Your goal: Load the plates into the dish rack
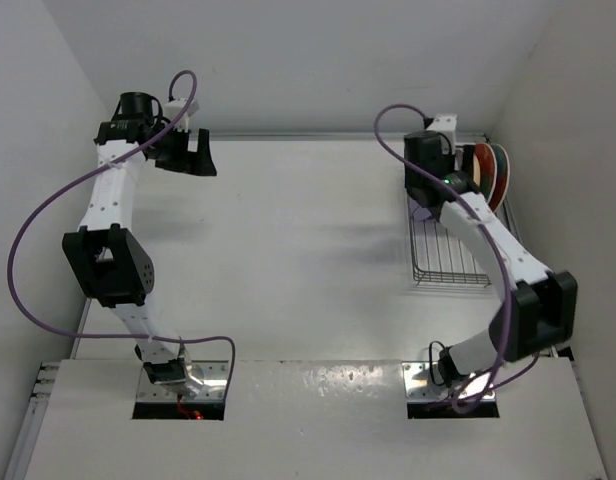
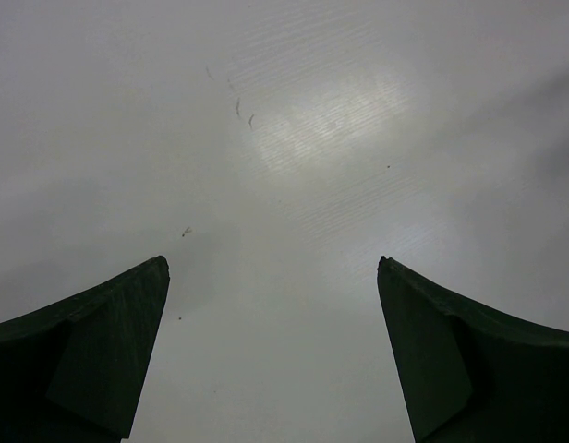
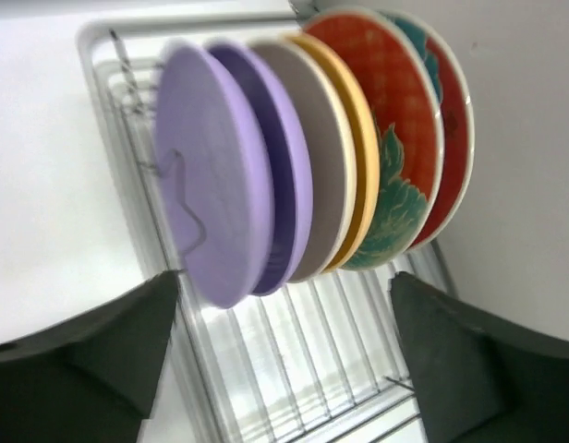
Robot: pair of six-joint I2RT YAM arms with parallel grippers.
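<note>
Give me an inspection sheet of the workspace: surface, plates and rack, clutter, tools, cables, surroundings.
Surface: white table, bare apart from the rack; faint marks in the left wrist view.
Job's things: plates stand on edge in a row in the dish rack, lilac nearest the right wrist camera, then darker purple, grey, yellow-orange, then red patterned.
Clutter: nothing seen.
Grippers: left tool open, empty, over bare table; right tool open, empty, facing the plates.
Cables: purple cables loop along both arms, none snagged that I can see.
Surroundings: plain white walls.
</note>
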